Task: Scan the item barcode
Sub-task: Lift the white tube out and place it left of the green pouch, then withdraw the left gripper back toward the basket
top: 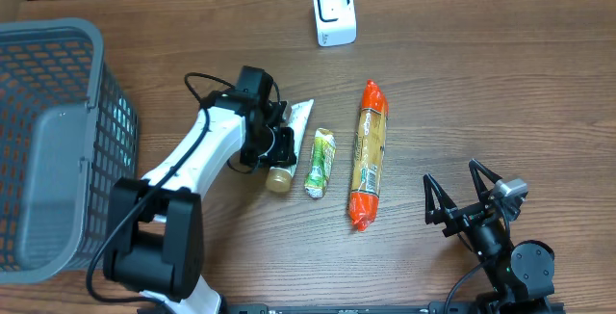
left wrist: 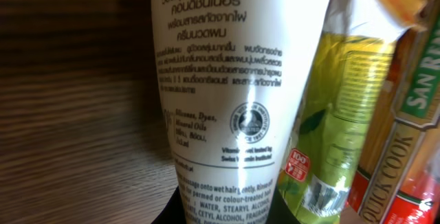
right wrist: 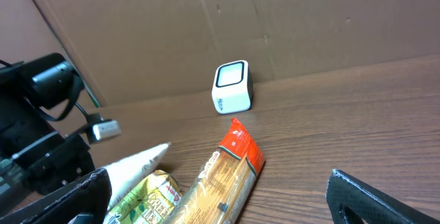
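My left gripper [top: 273, 146] is shut on a white tube [top: 299, 121] with a tan cap, gripping it near the cap end. In the left wrist view the tube [left wrist: 227, 80] fills the middle, its printed text facing the camera, with dark fingers [left wrist: 173, 211] on either side at the bottom. A white scanner [top: 334, 13] stands at the back of the table, also visible as the scanner [right wrist: 232, 86] in the right wrist view. My right gripper [top: 460, 203] hangs open and empty at the front right.
A green tea packet [top: 320, 162] and a long orange-ended pasta pack [top: 368, 155] lie right of the tube. A grey mesh basket [top: 58, 35] stands at the far left. A cardboard wall [right wrist: 206, 18] closes off the back.
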Robot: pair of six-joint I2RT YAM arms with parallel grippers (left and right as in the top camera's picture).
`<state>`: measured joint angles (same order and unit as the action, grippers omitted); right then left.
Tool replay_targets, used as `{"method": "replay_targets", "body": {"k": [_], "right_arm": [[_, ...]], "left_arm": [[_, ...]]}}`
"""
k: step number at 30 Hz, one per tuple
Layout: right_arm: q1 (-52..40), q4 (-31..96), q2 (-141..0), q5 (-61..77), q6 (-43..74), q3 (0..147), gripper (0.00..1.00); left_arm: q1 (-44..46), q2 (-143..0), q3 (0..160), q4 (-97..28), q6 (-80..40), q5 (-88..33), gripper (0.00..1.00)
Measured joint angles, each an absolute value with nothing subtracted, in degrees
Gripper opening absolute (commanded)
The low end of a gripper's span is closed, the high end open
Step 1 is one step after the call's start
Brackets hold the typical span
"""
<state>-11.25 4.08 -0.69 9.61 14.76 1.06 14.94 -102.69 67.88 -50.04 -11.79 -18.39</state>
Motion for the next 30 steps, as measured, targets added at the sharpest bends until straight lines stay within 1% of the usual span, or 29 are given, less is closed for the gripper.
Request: {"method": "replay_targets", "body": {"k": [1, 4, 7, 9, 12, 14, 19, 27, 30], "right_arm": [[-11.25, 4.08, -0.69, 9.61, 14.79, 1.06, 1.00], [-11.25, 4.05, -0.69, 9.61, 14.79, 1.06, 1.00], [-11.25, 4.10, -0.69, 9.61, 14.76, 1.06, 1.00], [-11.25, 4.10, -0.69, 9.63, 14.79, 1.06, 1.00], [-11.25, 4.08, -0.69, 9.61, 14.76, 1.06, 1.00], [-11.25, 4.10, -0.69, 9.58, 14.76, 1.06, 1.00], [-11.25, 4.10, -0.69, 9.58, 14.79, 1.06, 1.00], [-11.25, 4.08, -0.69, 9.61, 14.76, 1.06, 1.00], [-11.25, 4.10, -0.69, 9.63, 14.79, 1.06, 1.00]], "left_arm": [[15.38, -103.15, 67.83, -50.04, -11.94, -18.39, 0.15], [16.27, -103.31, 67.85, -49.71, -12.05, -18.46, 0.33], [16.91, -103.31, 67.88, -49.69, -12.43, -18.92, 0.47], [16.91, -103.31, 67.92, -49.71, -12.51, -19.40, 0.54], [16.91, -103.31, 68.29, -50.46, -12.97, -19.77, 0.61], [16.91, -103.31, 69.52, -51.88, -13.17, -19.99, 0.63], [16.91, -103.31, 76.62, -57.54, -12.67, -20.18, 0.64], [16.91, -103.31, 95.50, -69.36, -10.04, -20.05, 0.66], [16.80, -103.31, 105.21, -73.91, -8.80, -19.92, 0.71]]}}
